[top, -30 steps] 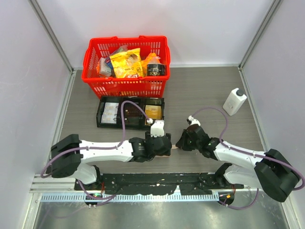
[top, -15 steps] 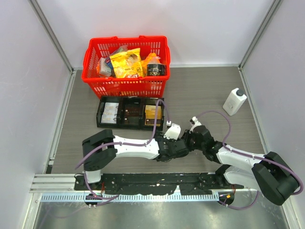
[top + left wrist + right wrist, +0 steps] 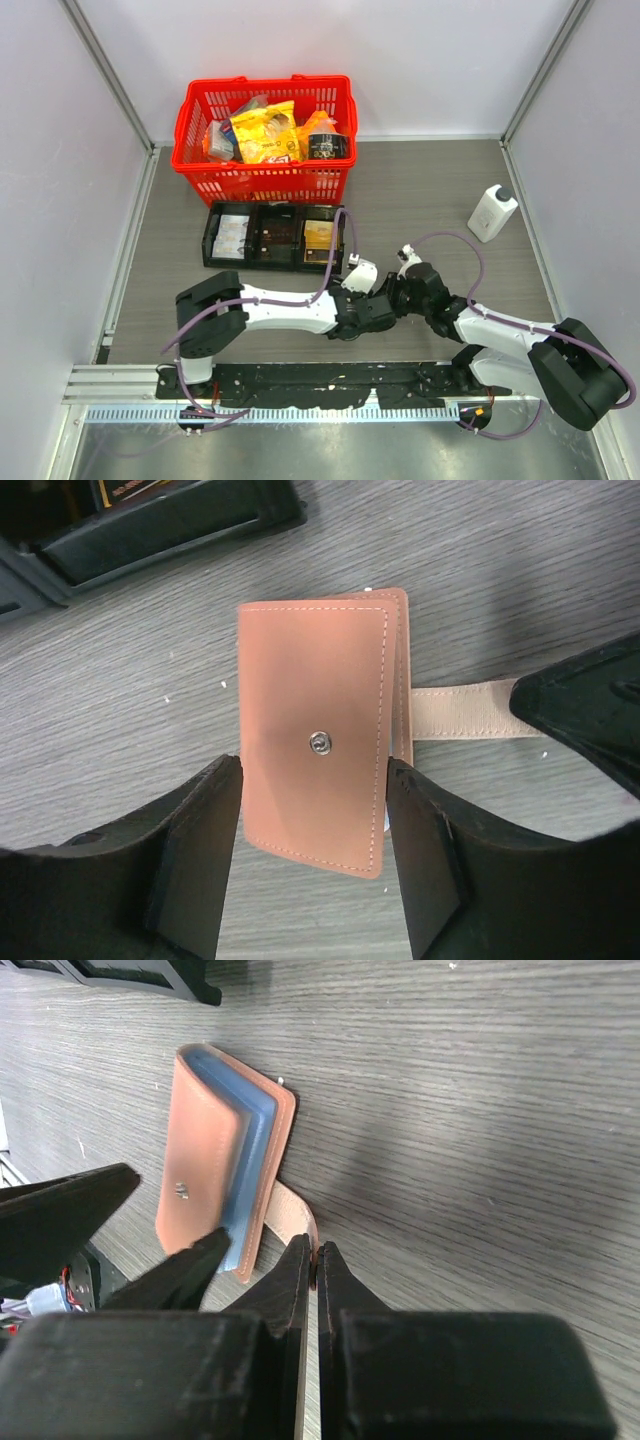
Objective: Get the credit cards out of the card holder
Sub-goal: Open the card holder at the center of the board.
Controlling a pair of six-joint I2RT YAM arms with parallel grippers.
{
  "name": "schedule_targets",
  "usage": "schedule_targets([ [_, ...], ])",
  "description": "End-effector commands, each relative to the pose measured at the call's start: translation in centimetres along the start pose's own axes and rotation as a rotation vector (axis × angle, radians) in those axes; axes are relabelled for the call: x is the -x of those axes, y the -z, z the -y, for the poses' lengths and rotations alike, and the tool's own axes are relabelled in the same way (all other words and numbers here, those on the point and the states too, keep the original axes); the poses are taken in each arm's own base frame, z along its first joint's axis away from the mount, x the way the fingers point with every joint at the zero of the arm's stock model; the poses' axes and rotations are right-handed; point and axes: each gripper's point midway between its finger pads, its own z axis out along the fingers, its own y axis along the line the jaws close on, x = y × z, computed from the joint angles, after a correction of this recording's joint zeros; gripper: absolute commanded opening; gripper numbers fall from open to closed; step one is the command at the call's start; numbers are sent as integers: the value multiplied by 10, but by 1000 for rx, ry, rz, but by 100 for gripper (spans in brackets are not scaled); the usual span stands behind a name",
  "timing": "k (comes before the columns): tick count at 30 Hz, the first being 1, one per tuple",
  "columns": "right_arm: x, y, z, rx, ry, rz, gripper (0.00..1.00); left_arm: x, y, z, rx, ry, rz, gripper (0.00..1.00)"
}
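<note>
The card holder (image 3: 315, 735), a tan-pink leather wallet with a metal snap, lies folded shut on the table. Its light blue inside shows at the edge in the right wrist view (image 3: 252, 1150). My left gripper (image 3: 313, 865) is open and straddles the wallet's near end, one finger close on each side. My right gripper (image 3: 315, 1260) is shut on the end of the wallet's snap tab (image 3: 293, 1212), which stretches out sideways (image 3: 465, 712). In the top view both grippers (image 3: 372, 303) (image 3: 396, 296) meet over the wallet and hide it. No credit cards show at the wallet.
A black three-compartment tray (image 3: 274, 237) lies just behind, with a gold flat item in its right compartment and pale ones in its left. A red basket (image 3: 265, 140) of groceries stands behind it. A white bottle (image 3: 492, 212) stands at the far right.
In the last second my left arm turned its gripper and lowered it at the wallet beside the right gripper. In the last half second it was still moving.
</note>
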Motion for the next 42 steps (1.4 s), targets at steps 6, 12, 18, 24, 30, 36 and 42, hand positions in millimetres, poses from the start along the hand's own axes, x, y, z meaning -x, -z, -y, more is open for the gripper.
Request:
schedule_targets([
  [6,2,3,-2,-25,38,-38,1,31,32,-33,-38,138,86,52],
  [12,-2,6,2,-62,31,-76,1,26,33,-51,-58,176,63,46],
  [18,-1,10,3,-110,23,-103,1,4,27,-76,-96,266,-4,40],
  [24,1,9,1,-156,17,-152,6,-12,24,-76,-175,333,-49,33],
  [30,20,12,-11,-207,30,-155,40,-24,12,-73,-196,357,-86,32],
  [36,50,36,-36,-264,70,-125,55,-25,12,-72,-212,369,-92,27],
  [42,71,38,-79,-190,78,-88,48,-26,15,-63,-262,393,-95,25],
])
